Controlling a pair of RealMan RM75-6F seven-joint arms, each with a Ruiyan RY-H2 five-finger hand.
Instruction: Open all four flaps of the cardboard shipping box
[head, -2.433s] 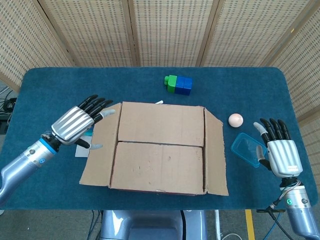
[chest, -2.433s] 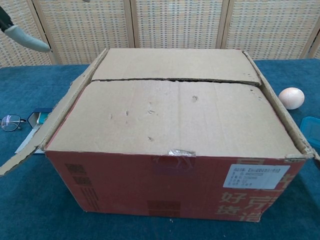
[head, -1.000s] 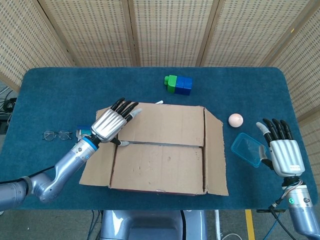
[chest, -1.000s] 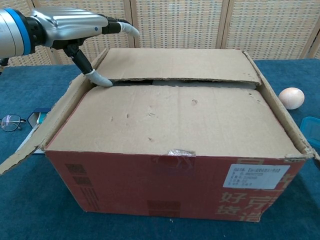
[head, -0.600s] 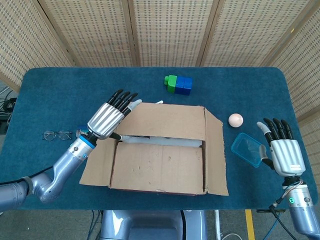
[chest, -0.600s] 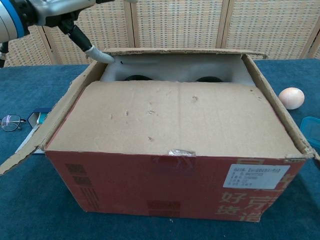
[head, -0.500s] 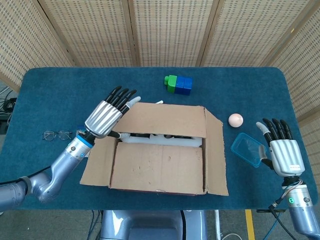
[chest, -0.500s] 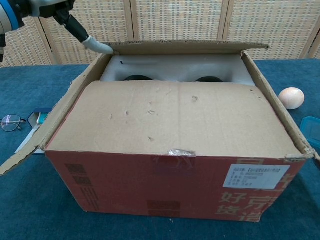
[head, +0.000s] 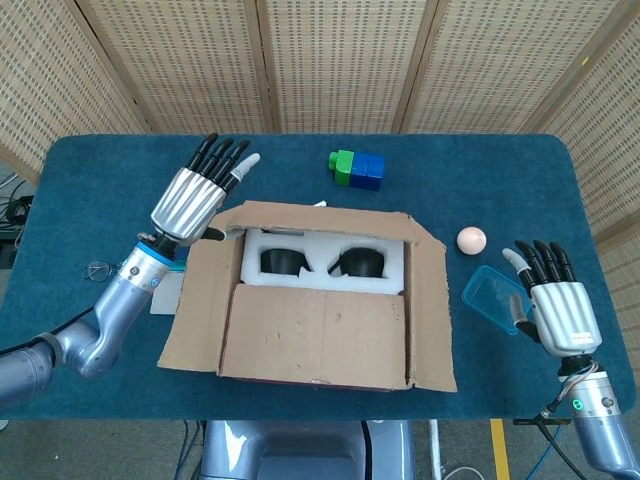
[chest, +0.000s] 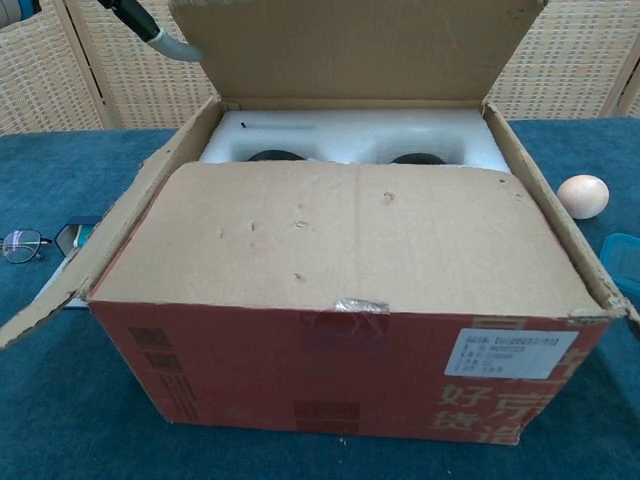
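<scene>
Cardboard far flap stood raised by our spread-fingered left hand at ten o'clock; next we judged the near flap needed lifting, our right hand idle, fingers apart.

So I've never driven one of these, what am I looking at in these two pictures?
A two-armed robot with human-like hands at a blue table. One picture looks down from its head, the other forward from its chest. The left hand props the cardboard box's far flap upright, showing white foam inside; the near flap is closed, the side flaps are out. The right hand holds nothing, fingers apart. Around the box: toy blocks, an egg, a blue container, glasses.
</scene>
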